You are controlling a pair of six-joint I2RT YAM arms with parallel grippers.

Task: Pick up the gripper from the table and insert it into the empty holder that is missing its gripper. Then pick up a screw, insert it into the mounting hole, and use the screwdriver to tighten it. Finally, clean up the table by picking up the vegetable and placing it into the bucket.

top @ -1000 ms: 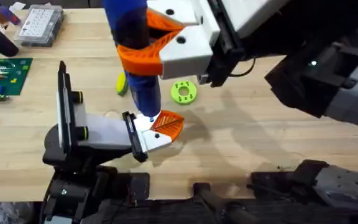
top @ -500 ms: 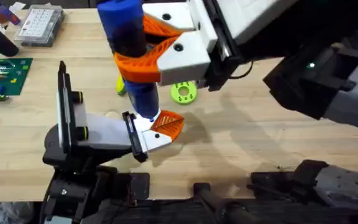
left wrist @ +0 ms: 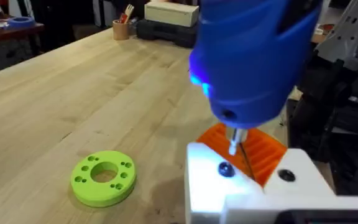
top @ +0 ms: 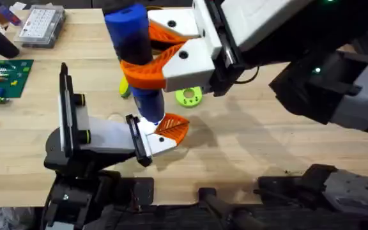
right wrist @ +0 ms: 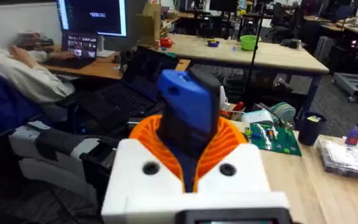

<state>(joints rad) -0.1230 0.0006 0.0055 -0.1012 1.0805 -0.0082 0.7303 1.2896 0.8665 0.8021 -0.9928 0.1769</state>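
Now your right hand point(top: 155, 54) grips the screwdriver point(top: 135, 61) upright, its bit point(left wrist: 234, 142) down on the white gripper point(top: 152, 137) in the holder point(top: 75, 137). Your left hand is empty. The vegetable point(top: 125, 86) lies on the counter point(top: 248, 140) behind the screwdriver.

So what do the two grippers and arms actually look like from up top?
Both grippers have white finger bodies with orange ribbed pads and round dark screw holes: the right gripper on a white wrist block with a black cable, the left gripper on a black bracket. The arm links are black and grey.
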